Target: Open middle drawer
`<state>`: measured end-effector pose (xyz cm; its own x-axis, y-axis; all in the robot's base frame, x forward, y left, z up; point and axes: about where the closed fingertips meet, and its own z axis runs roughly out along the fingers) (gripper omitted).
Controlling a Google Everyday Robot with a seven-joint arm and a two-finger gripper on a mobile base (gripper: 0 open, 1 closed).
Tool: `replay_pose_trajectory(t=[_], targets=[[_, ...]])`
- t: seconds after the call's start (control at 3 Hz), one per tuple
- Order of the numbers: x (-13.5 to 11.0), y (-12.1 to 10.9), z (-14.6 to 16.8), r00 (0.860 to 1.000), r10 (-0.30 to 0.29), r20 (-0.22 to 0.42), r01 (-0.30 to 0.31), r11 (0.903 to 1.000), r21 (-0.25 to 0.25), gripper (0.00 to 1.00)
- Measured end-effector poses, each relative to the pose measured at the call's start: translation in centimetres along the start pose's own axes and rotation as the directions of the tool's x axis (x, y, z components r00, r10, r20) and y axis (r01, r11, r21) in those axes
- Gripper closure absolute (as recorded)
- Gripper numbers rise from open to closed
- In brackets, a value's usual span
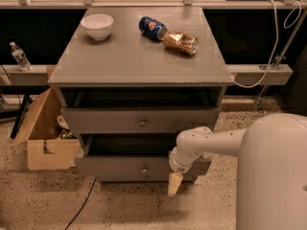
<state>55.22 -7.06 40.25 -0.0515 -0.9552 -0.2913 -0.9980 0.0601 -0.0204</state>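
The middle drawer (115,167) is the lower of the two grey fronts that show, with a small brass knob (144,169) at its centre. It stands pulled out, with a dark gap above its front. My gripper (174,183) hangs cream-coloured and pointing down in front of the drawer's right part, right of the knob, its tip below the drawer's lower edge. It holds nothing that I can see. My white arm (211,143) reaches in from the right.
The drawer above (142,123) is also pulled out. On the cabinet top (134,61) are a white bowl (97,26), a blue can (152,28) and a brown can (180,42). A cardboard box (43,143) stands at the left. A cable (79,207) lies on the floor.
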Motion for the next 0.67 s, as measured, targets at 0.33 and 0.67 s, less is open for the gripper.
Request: replay_pose_trajectory(t=[0.33, 0.67], targets=[[0.1, 3.2, -0.6, 0.999, 0.022, -0.026, -0.022, 0.9995, -0.023, 0.26], [0.2, 4.4, -0.9, 0.999, 0.036, -0.026, -0.036, 0.9988, -0.034, 0.50]])
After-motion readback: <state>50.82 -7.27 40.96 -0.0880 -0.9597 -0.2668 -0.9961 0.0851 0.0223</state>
